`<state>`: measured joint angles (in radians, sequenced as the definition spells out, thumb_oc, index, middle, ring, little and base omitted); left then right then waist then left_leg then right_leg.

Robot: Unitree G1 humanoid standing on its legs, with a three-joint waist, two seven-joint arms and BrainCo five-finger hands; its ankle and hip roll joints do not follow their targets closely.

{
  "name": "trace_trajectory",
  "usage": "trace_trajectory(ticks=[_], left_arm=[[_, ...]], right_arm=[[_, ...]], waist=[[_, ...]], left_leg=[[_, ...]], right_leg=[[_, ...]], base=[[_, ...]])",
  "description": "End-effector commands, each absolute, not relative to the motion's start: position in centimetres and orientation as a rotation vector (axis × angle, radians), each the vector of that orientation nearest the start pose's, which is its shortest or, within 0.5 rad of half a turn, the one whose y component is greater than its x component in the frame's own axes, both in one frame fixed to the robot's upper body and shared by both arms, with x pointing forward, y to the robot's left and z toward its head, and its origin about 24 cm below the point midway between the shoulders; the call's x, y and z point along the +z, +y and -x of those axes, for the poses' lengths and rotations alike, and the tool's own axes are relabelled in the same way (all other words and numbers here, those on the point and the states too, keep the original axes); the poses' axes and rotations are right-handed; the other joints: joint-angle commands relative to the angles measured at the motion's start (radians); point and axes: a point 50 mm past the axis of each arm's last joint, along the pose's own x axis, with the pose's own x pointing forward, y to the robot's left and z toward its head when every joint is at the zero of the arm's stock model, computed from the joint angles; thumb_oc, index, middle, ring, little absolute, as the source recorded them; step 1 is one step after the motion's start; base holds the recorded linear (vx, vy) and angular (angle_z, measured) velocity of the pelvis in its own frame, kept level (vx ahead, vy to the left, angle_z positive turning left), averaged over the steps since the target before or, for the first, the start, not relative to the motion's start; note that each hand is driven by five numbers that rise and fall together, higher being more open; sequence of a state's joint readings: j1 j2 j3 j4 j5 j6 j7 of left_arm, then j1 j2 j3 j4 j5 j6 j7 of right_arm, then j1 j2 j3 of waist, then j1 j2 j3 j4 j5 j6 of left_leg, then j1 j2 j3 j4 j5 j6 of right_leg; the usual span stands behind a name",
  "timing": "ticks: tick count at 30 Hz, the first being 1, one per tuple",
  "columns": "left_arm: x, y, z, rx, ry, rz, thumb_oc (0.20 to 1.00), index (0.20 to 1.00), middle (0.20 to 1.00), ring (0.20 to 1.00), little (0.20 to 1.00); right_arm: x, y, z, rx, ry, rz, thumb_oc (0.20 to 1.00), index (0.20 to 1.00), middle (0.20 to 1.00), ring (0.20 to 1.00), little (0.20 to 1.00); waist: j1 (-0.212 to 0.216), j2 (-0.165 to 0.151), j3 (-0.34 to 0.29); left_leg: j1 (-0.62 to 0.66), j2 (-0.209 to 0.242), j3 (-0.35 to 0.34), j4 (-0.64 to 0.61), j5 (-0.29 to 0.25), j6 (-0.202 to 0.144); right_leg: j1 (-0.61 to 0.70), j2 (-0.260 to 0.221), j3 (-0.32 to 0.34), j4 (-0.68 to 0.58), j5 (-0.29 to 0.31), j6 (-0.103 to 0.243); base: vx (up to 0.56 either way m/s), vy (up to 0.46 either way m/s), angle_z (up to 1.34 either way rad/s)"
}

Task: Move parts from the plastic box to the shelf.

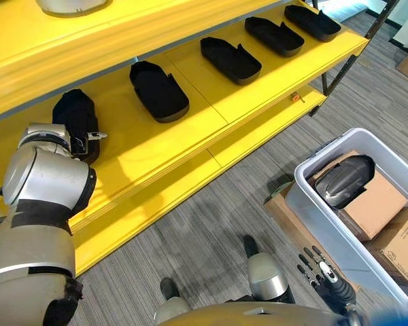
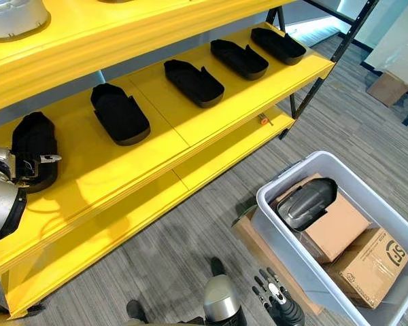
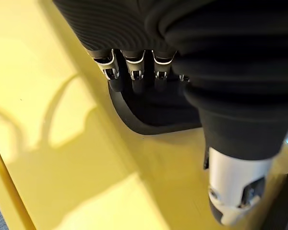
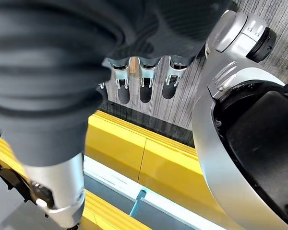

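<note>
Yellow shelf: a long yellow-painted shelf (image 1: 211,102) with boards on several levels, standing on grey carpet floor (image 1: 211,231).
Parts on shelf: five black moulded plastic parts in a row on the middle board; the leftmost part (image 2: 32,146) lies under the left hand, then come four more (image 2: 119,112), (image 2: 194,83), (image 2: 239,58), (image 2: 279,45), each apart from its neighbour.
Left hand: the left hand (image 1: 78,139) rests on top of the leftmost part; in the left wrist view its fingers (image 3: 134,76) reach down over the part's dark rim (image 3: 134,122), with their tips hidden against it, so I cannot tell whether they grip or lie loose.
Right hand: the right hand (image 2: 279,302) hangs well above the floor, just beside the box; its fingers (image 4: 146,81) are straight and relaxed, holding nothing.
Plastic box: a pale grey plastic box (image 2: 285,234) on the floor at the robot's right.
Box contents: one dark grey-black moulded part (image 2: 306,202) lying on a brown cardboard carton (image 2: 336,234), with a second brown carton (image 2: 370,268) beside it.
Top board: a silver-grey rounded part (image 2: 10,17) at the left.
</note>
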<state>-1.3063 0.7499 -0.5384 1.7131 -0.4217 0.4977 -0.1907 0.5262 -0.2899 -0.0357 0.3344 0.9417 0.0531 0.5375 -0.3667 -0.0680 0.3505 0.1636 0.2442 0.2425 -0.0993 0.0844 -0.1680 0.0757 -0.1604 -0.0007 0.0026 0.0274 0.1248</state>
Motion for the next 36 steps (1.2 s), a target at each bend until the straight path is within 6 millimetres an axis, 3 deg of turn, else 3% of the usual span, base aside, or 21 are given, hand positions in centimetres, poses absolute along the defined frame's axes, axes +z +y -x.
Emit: trace_trajectory(ticks=[1, 26, 36], left_arm=[[16.9, 39.7, -31.7, 0.594, 0.752, -0.121, 1.000, 1.000, 1.000, 1.000, 1.000], [14.8, 38.7, -31.9, 0.570, 0.782, -0.060, 1.000, 1.000, 1.000, 1.000, 1.000], [15.4, 38.5, -32.3, 0.564, 0.745, -0.018, 1.000, 1.000, 1.000, 1.000, 1.000]], right_arm=[[-7.7, -23.4, -7.9, -0.031, 0.468, -0.830, 1.000, 1.000, 1.000, 1.000, 1.000], [-7.6, -24.1, -7.7, -0.049, 0.463, -0.825, 1.000, 1.000, 1.000, 1.000, 1.000], [-7.5, -23.9, -7.7, -0.043, 0.460, -0.842, 1.000, 1.000, 1.000, 1.000, 1.000]], waist=[[0.008, -0.080, 0.031], [-0.033, -0.079, 0.029], [-0.036, -0.069, 0.026]], left_leg=[[0.190, 0.062, -0.035, 0.012, -0.038, 0.020], [0.218, 0.067, -0.025, 0.012, -0.045, 0.023], [0.219, 0.066, -0.024, 0.012, -0.049, 0.024]], right_leg=[[-0.103, -0.158, -0.035, 0.023, 0.112, -0.049], [-0.115, -0.146, -0.020, 0.035, 0.110, -0.049], [-0.114, -0.147, -0.018, 0.036, 0.111, -0.050]], base=[[0.00, 0.000, 0.00], [0.00, -0.011, -0.02], [0.00, -0.003, 0.00]])
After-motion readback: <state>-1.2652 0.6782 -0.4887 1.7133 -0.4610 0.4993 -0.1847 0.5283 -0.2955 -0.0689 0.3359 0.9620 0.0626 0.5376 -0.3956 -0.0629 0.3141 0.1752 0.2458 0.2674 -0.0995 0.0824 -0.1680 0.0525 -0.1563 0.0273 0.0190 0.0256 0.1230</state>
